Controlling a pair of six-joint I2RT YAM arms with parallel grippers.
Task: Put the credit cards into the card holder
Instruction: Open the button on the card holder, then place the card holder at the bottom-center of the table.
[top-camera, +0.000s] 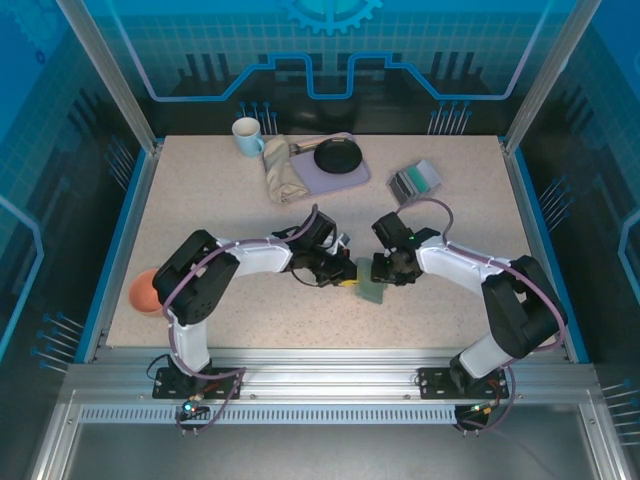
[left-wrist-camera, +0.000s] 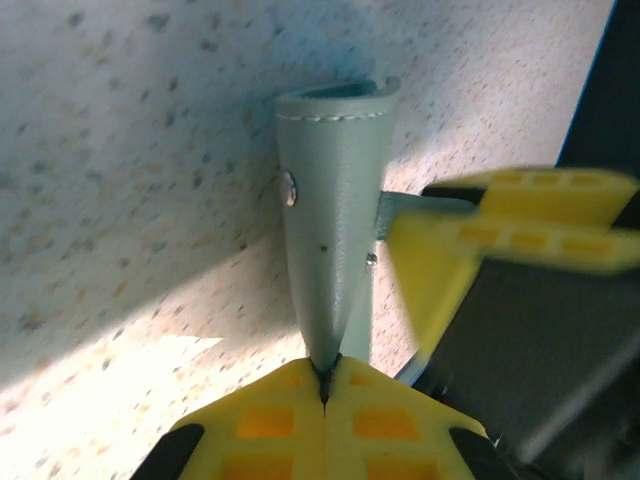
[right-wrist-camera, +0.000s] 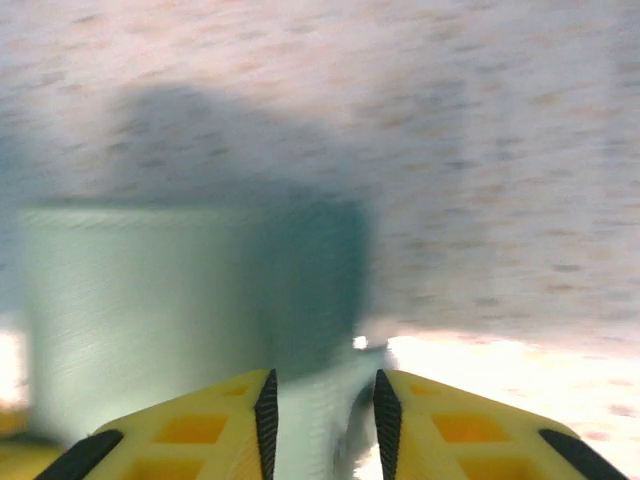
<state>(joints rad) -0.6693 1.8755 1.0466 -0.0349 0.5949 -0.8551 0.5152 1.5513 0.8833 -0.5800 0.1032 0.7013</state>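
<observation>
Mid-counter (top-camera: 200, 210), the left jaws are clenched on the near end of the card holder (left-wrist-camera: 330, 210). Its long axis runs straight out ahead of them, with the open, stitched rim farthest away. The right jaws, part-spread, straddle a pale flap of the holder from the opposite side; blur hides whether they pinch it. The credit cards (top-camera: 424, 176) stand in a small grey box (top-camera: 401, 186) well beyond the right jaws, so the right arm (top-camera: 470, 270) looks the nearer to fetch one.
</observation>
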